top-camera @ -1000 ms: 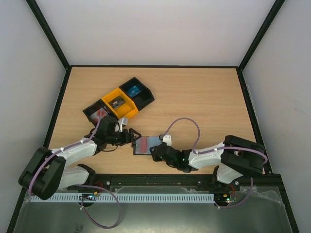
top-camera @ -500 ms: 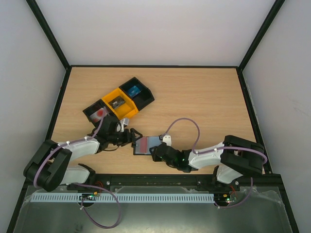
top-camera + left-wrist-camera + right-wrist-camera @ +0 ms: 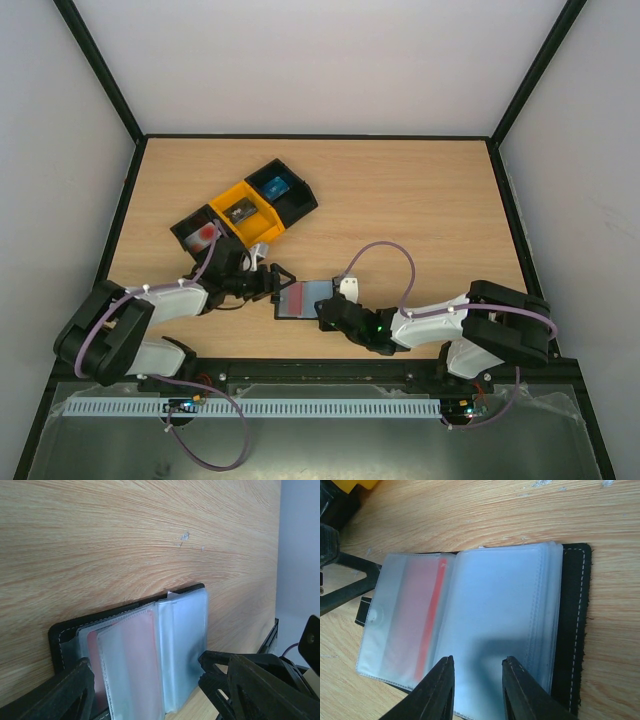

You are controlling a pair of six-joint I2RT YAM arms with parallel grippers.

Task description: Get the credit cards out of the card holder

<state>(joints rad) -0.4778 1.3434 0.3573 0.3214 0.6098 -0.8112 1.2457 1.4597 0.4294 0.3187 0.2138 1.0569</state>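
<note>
Card holder (image 3: 305,297) lies open on surface (image 3: 430,200), approx 6 o'clock of centre. Step: lining up to pull the red card (image 3: 422,610). Left fingers (image 3: 72,692) spread wide, empty, at holder's 9 o'clock. Right fingers (image 3: 437,690) narrowly parted over sleeves, gripping nothing. Next: pinch card edge, slide out. Other cards hidden by cloudy sleeves; right-finger contact unclear.

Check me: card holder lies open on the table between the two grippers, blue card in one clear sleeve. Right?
Wrong colour. The right wrist view shows a red card. So: card holder lies open on the table between the left gripper and right gripper, red card in one clear sleeve.
</note>
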